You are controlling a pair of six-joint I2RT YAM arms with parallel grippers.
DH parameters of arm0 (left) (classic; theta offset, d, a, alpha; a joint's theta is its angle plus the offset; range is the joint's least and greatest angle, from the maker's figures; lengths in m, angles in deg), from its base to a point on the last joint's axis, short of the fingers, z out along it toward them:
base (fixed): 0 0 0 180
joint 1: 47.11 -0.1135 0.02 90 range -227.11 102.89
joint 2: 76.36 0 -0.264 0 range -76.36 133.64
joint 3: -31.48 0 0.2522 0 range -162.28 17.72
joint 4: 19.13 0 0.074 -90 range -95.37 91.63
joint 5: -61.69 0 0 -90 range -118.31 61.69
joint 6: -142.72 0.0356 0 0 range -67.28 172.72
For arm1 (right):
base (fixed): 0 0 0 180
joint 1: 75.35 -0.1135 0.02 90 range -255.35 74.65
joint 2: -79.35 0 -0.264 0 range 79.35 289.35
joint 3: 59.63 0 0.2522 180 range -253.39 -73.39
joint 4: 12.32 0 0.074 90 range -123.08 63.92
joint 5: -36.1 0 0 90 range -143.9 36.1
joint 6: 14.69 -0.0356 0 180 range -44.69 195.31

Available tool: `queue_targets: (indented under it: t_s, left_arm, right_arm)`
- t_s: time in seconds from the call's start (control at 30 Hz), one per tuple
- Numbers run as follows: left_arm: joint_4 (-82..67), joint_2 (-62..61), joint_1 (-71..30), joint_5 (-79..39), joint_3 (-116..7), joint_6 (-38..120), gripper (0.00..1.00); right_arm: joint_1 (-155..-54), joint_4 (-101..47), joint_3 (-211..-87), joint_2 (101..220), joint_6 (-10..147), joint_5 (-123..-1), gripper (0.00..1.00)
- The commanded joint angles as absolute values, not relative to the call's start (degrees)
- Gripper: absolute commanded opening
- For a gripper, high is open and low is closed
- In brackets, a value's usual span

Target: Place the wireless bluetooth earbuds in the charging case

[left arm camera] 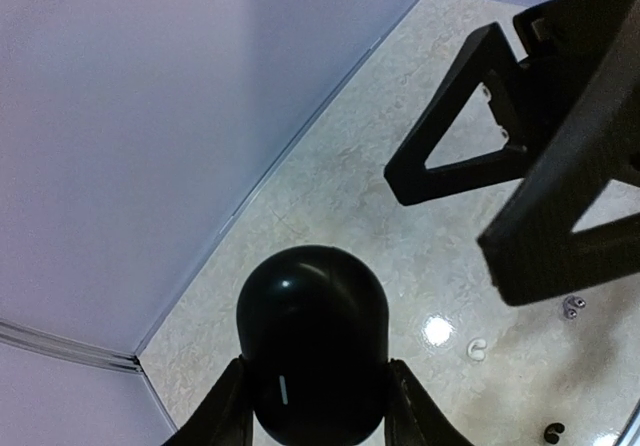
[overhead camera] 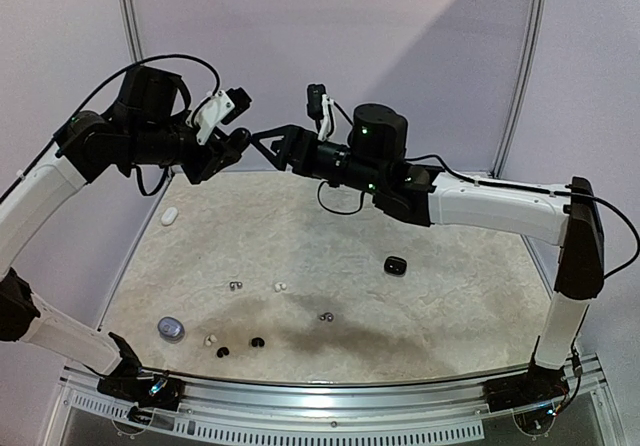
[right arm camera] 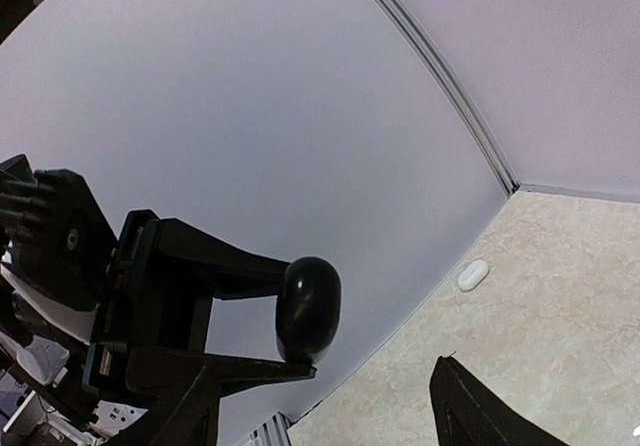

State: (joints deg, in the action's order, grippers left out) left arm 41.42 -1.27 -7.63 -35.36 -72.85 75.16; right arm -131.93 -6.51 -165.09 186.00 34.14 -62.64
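A black pebble-shaped charging case (left arm camera: 312, 341) sits closed between the fingers of my left gripper (left arm camera: 316, 368), held high above the back of the table. In the right wrist view the same case (right arm camera: 308, 309) shows edge-on in those fingers. My right gripper (overhead camera: 268, 145) faces it from the right, open and empty, a short gap away from the case. Its black fingers (left arm camera: 468, 136) fill the upper right of the left wrist view. Loose earbuds lie on the table below: silvery grey (overhead camera: 235, 286), white (overhead camera: 280, 287), black (overhead camera: 257, 343).
A white case (overhead camera: 169, 216) lies at the back left near the wall. Mid right lies a black case (overhead camera: 395, 264). A silvery case (overhead camera: 170, 328) sits front left. More buds lie near the front edge, silvery (overhead camera: 325, 316) and black (overhead camera: 222, 350). Walls enclose the table.
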Motion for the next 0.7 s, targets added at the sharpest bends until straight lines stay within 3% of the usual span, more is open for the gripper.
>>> queue_targets:
  t_s: [0.0,0.37,0.67]
  left_arm:
    - [39.1,-1.64,-5.77,-38.74,-70.79,76.56,0.0]
    - [37.66,-1.8,-4.75,-39.28,-71.15,77.5,0.0]
    - [37.17,-2.41,-4.37,-38.7,-69.98,77.75,0.0]
  right_arm:
    - [-132.24,-0.23,-167.4,188.44,32.22,-64.98,0.67]
    - [-132.31,-2.53,-174.93,195.33,28.55,-69.35,0.56]
    - [-132.45,-1.29,-176.95,197.37,29.22,-72.21,0.1]
